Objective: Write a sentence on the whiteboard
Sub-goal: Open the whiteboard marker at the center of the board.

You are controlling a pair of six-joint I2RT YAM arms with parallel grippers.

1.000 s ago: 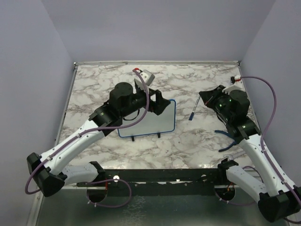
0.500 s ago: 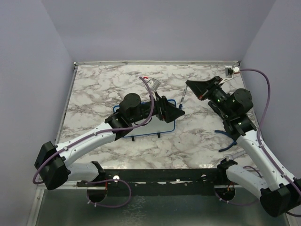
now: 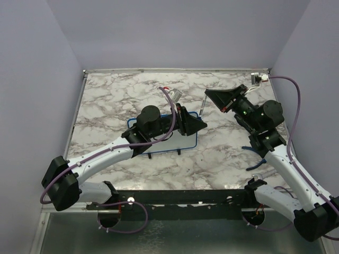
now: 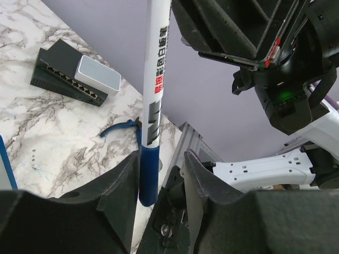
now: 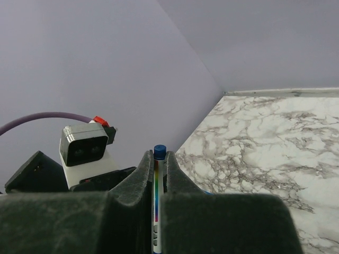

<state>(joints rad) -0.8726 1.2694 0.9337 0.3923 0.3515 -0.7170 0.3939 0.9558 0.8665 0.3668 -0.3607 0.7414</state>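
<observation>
My right gripper [image 5: 159,154] is shut on a white marker [image 5: 157,201], whose blue end [image 5: 160,152] pokes out past the fingertips. In the top view the marker [image 3: 204,110] hangs in the air between both grippers, right of the blue-framed whiteboard [image 3: 183,142]. My left gripper [image 4: 161,157] stands open around the marker's blue cap [image 4: 148,174]: one finger [image 4: 124,180] lies against the cap, the other [image 4: 198,174] stays clear of it. My left arm covers much of the board, and no sentence shows on the visible part.
A dark block with a pale grey pad [image 4: 74,74] lies on the marble table [image 3: 106,95], with a blue strap-like thing [image 4: 119,128] near it by the table's right edge. Purple walls close in the back and sides.
The right gripper has lifted the marker off the table toward the middle. The left gripper has swung right off the board to the marker's cap, its jaws narrowing.
</observation>
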